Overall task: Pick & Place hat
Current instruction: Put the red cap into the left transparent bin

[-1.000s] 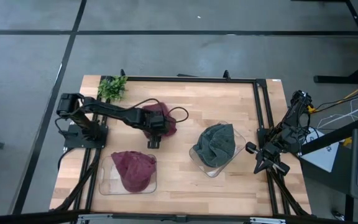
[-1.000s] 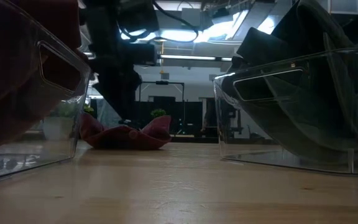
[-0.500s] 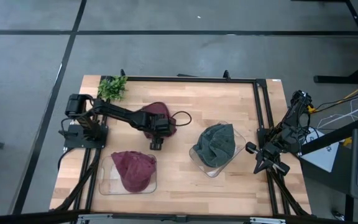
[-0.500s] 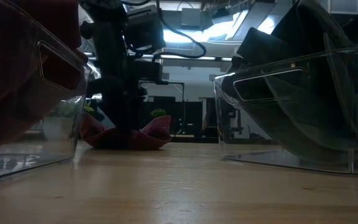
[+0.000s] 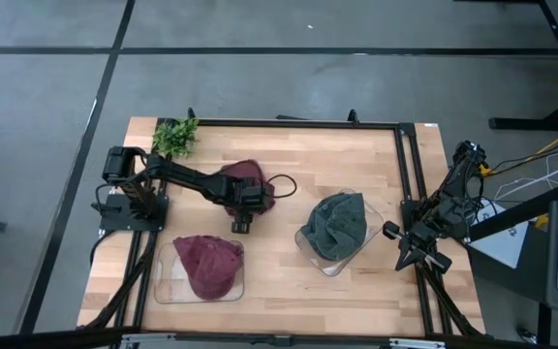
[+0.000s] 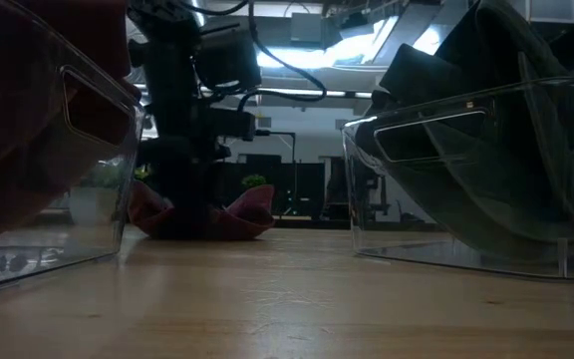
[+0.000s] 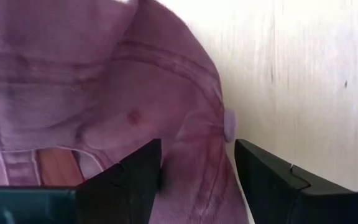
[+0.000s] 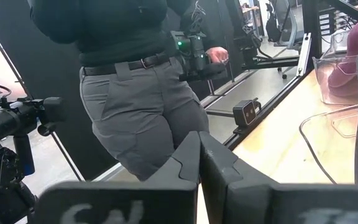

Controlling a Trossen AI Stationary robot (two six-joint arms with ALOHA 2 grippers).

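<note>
A maroon hat (image 5: 250,174) lies flat on the wooden table, left of centre, and shows beyond the bins in the low view (image 6: 242,214). My left gripper (image 5: 243,200) points down at the hat's near edge. It is open, and in the left wrist view its fingers (image 7: 197,168) stand on either side of a strip of the hat's fabric (image 7: 194,134). My right gripper (image 8: 199,155) is shut and waits over the table's right side. My left gripper comes at the maroon hat from above, pointing down, with the edge fabric (image 7: 191,155) between its open fingers. The hat lies flat on the table. Whether the fingertips touch the cloth, I cannot tell.
A clear bin (image 5: 168,281) near the left front holds another maroon hat (image 5: 206,264). A second clear bin (image 5: 371,213) right of centre holds a grey-green hat (image 5: 337,228). A small plant (image 5: 175,136) stands at the far left corner. A person (image 8: 135,93) stands off the table's near side.
My left gripper has come down from above onto the maroon hat, shifting slightly toward the table's near edge. In the low view it now reaches table height at the hat. The hat has stayed on the table.
</note>
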